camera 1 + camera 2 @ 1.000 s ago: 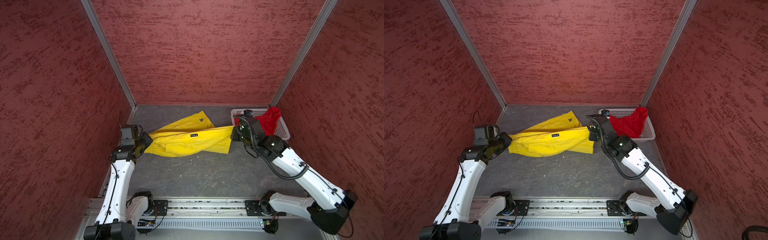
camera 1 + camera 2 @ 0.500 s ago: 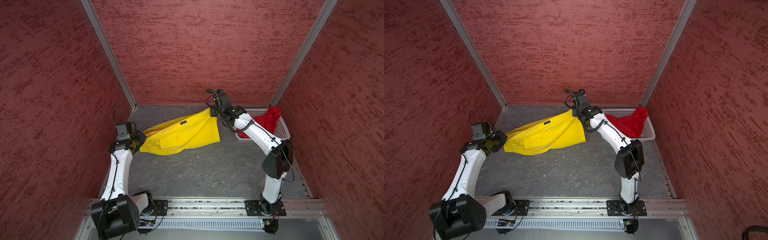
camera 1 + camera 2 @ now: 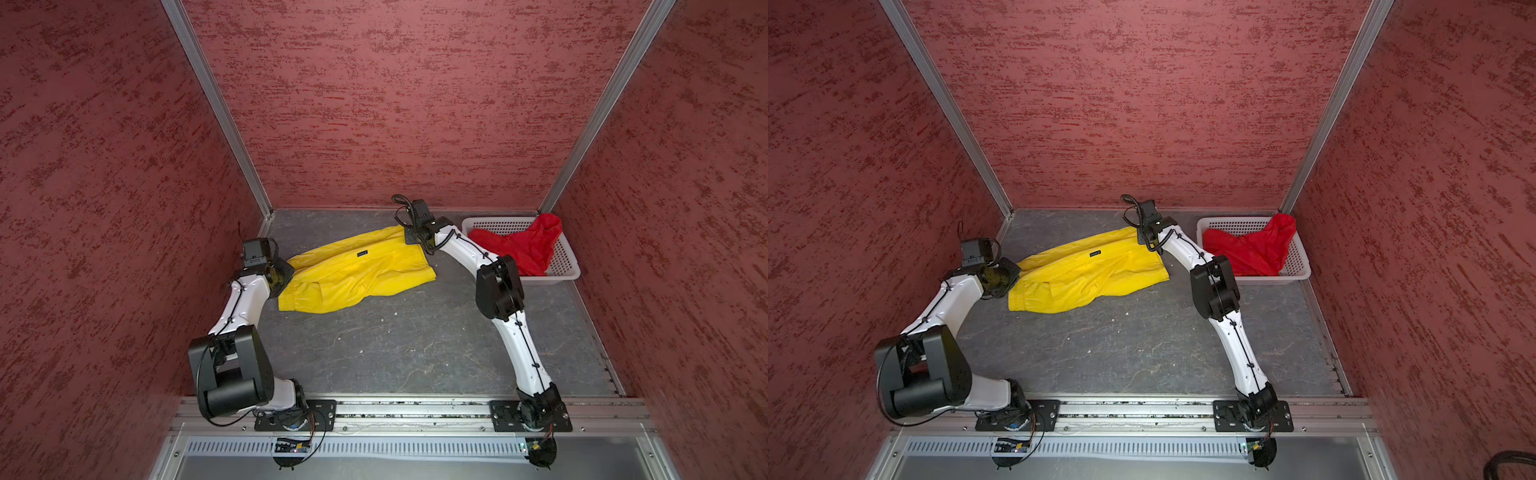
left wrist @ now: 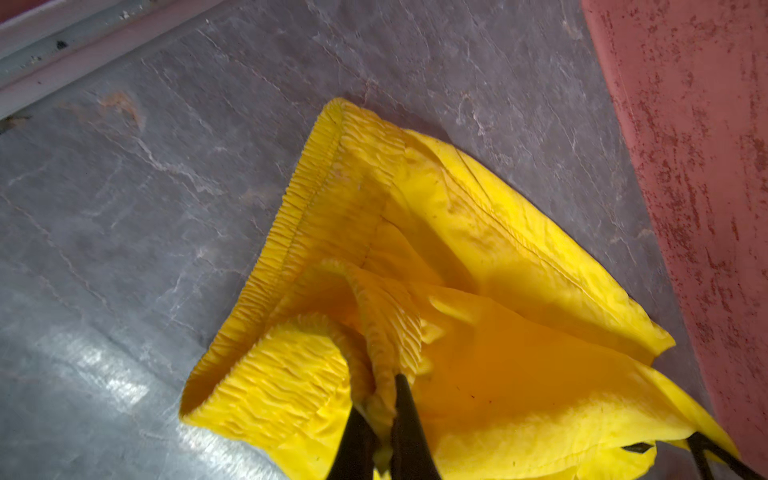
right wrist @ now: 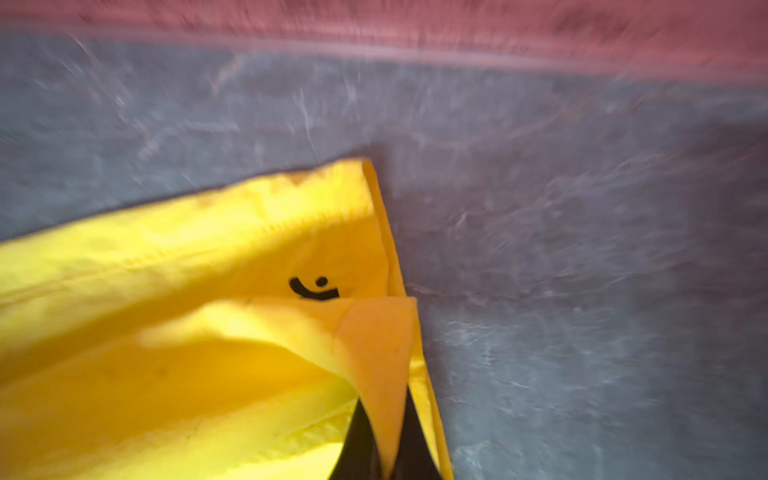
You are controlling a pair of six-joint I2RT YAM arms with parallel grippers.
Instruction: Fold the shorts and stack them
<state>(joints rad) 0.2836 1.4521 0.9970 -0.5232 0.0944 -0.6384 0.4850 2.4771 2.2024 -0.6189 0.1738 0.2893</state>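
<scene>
Grey floor (image 3: 395,345) | yellow shorts (image 3: 357,278) now spread flatter | left gripper (image 4: 382,399), right gripper (image 5: 384,415) still pinching them

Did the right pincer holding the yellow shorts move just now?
Yes. The right pincer, shut on the shiny yellow fabric shorts, moved toward the back wall and leftward, away from the white perforated plastic basket.
</scene>
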